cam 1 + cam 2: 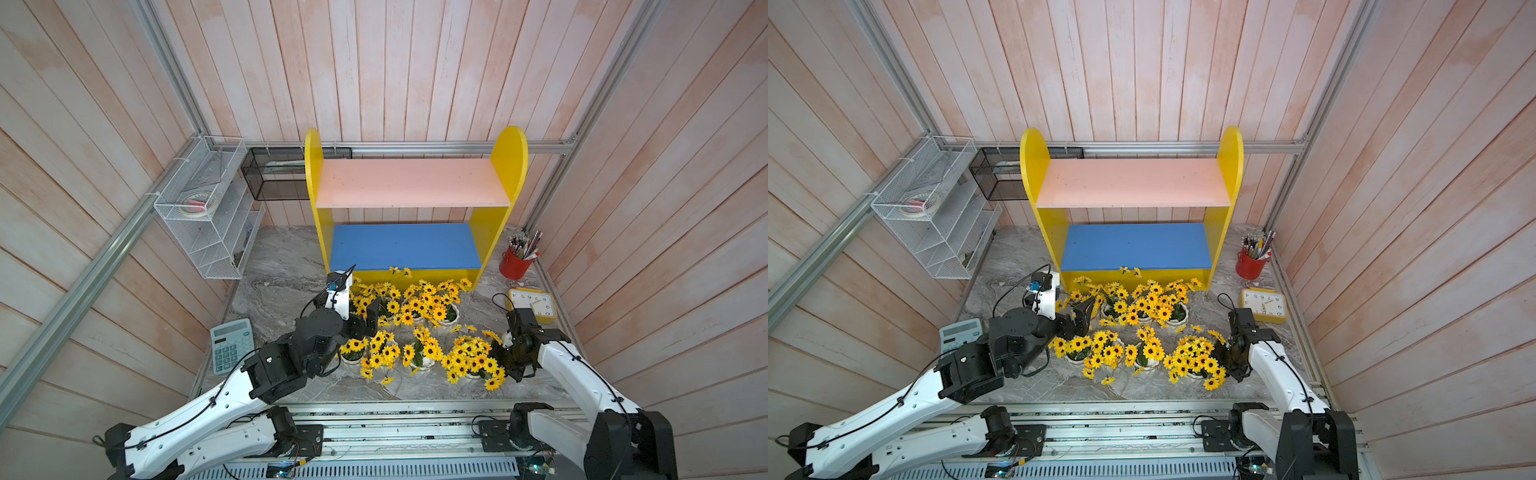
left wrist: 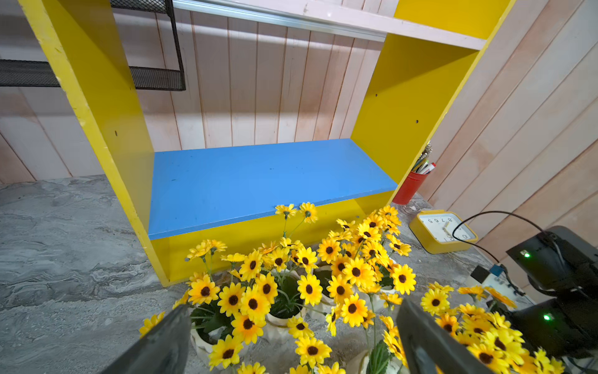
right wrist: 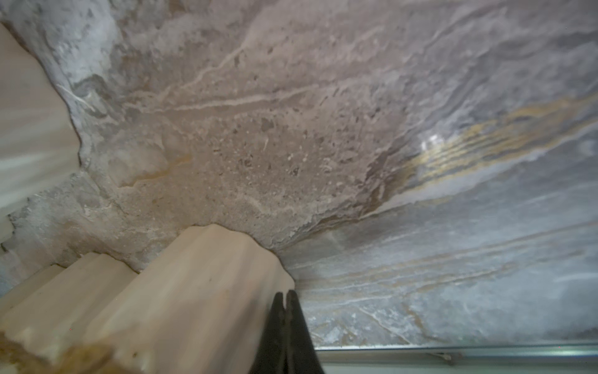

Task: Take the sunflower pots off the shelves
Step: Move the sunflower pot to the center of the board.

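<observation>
Sunflower pots [image 1: 432, 307] crowd the worktop [image 1: 282, 266] in front of the shelves [image 1: 411, 183]. Left hand [image 2: 293, 307] reaches low over the back row, spread wide; right hand [image 3: 284, 296], pinched shut, points down beside a front pot's ribbed wall.

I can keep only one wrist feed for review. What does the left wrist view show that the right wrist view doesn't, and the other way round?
Only the left wrist view: the shelves with the blue lower board bare, the red pencil cup, the yellow clock, the blooms of the sunflower pots, and the left claw open wide.
Only the right wrist view: the right claw shut, next to a pot's ribbed white wall seen close up.
Both: the marble tabletop with pots standing on it.
</observation>
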Robot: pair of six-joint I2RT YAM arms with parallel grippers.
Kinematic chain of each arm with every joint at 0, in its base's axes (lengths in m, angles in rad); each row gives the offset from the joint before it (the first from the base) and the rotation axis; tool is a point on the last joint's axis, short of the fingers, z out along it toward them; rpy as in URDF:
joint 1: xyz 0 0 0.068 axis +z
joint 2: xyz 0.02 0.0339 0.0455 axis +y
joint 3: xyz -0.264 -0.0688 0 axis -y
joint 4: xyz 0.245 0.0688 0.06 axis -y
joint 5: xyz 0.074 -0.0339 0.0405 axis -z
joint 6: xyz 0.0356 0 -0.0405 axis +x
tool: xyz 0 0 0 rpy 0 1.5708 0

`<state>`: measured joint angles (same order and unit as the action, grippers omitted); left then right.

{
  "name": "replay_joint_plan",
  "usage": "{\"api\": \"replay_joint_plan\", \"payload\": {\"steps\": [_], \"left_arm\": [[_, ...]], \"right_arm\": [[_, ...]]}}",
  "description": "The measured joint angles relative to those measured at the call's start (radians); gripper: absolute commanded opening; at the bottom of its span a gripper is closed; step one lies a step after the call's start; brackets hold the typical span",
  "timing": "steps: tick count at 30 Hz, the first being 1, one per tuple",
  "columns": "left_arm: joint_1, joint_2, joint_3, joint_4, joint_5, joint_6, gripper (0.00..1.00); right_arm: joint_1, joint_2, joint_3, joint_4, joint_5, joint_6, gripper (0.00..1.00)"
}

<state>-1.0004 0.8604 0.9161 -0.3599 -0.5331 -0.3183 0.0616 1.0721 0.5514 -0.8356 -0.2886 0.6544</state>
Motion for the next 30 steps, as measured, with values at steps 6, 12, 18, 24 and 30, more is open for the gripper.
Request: {"api": "replay_joint_plan", "payload": {"steps": [6, 12, 18, 24, 30], "left_arm": [[0.001, 0.003, 0.000, 0.001, 0.006, 0.000, 1.00], [0.011, 0.031, 0.001, 0.002, 0.006, 0.011, 1.00], [0.031, 0.058, 0.008, 0.006, 0.006, 0.023, 1.00], [0.140, 0.097, 0.071, -0.021, 0.036, 0.071, 1.00], [0.433, 0.112, 0.090, -0.029, 0.161, 0.097, 1.00]], "right_arm": [[0.024, -0.044, -0.016, 0.029, -0.068, 0.054, 0.00], [0.112, -0.028, -0.024, 0.126, -0.152, 0.146, 0.00], [0.044, 0.002, 0.055, 0.111, -0.091, 0.101, 0.00], [-0.119, 0.010, 0.218, 0.092, -0.035, -0.032, 0.12], [-0.153, 0.048, 0.375, 0.233, 0.003, -0.130, 0.98]]}}
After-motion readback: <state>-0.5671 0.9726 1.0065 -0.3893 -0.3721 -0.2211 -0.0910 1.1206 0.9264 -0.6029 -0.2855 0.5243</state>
